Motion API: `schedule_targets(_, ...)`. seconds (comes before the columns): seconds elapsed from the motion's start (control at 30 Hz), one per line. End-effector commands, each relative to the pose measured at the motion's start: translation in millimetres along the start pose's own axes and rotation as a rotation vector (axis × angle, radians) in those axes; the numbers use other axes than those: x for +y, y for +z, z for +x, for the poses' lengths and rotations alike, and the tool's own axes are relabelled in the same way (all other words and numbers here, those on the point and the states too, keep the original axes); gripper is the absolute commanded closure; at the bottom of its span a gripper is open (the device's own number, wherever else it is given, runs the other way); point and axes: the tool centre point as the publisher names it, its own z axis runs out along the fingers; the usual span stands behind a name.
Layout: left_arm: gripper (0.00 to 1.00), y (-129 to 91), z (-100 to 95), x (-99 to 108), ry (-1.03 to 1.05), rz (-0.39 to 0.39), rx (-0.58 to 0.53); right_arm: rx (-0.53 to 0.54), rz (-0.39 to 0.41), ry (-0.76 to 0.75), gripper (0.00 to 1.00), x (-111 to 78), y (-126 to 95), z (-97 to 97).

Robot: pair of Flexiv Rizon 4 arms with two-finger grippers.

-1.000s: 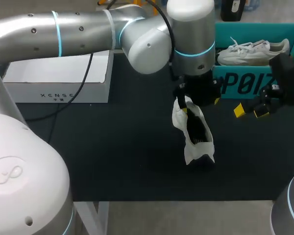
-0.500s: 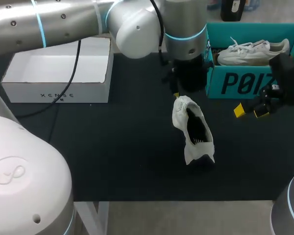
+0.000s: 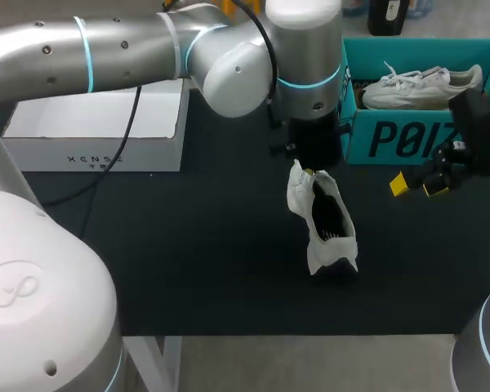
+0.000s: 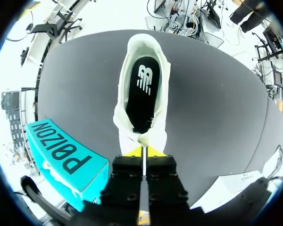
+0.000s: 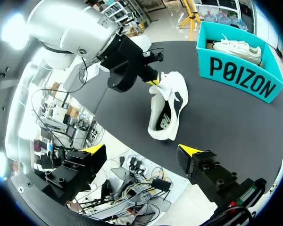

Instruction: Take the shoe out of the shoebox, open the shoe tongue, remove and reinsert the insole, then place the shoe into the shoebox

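A white shoe [image 3: 322, 219] with a black insole [image 4: 141, 96] lies on the black table mat, between the two arms. My left gripper [image 3: 308, 171] is at the shoe's far end in the head view. Seen from the left wrist, its yellow tips [image 4: 142, 150] are pressed together on the white tongue flap [image 4: 142, 138]. My right gripper [image 3: 415, 185] hovers open to the right of the shoe, near the front wall of the teal shoebox [image 3: 408, 139]. Its fingers [image 5: 191, 151] stand wide apart with nothing between them. The shoe [image 5: 167, 106] lies ahead of them.
Inside the teal shoebox [image 5: 236, 77] rests a second white sneaker [image 3: 420, 86]. A white open box [image 3: 98, 126] stands at the back left. The mat's front edge runs just below the shoe.
The left gripper has gone from wide open to shut at the shoe's tongue, after drawing back a little from the shoe opening. The right arm has not moved.
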Motion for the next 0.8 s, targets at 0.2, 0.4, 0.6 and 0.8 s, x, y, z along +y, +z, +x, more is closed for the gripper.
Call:
schedule_targets(0.2,1.00,19,3.7,-26,0.012,0.028,-0.002,-0.003,0.000,0.001,0.00,-0.2,1,0.2)
schedule_targets(0.4,1.00,37,7.0,-36,0.010,0.065,0.009,-0.003,0.000,0.001,0.00,-0.2,1,0.2)
schedule_targets(0.6,1.00,25,12.6,-30,-0.016,0.040,0.003,-0.003,0.000,0.001,0.00,-0.2,1,0.2)
schedule_targets(0.8,1.00,7,22.4,-25,-0.035,0.011,-0.002,-0.003,0.000,0.001,0.00,-0.2,1,0.2)
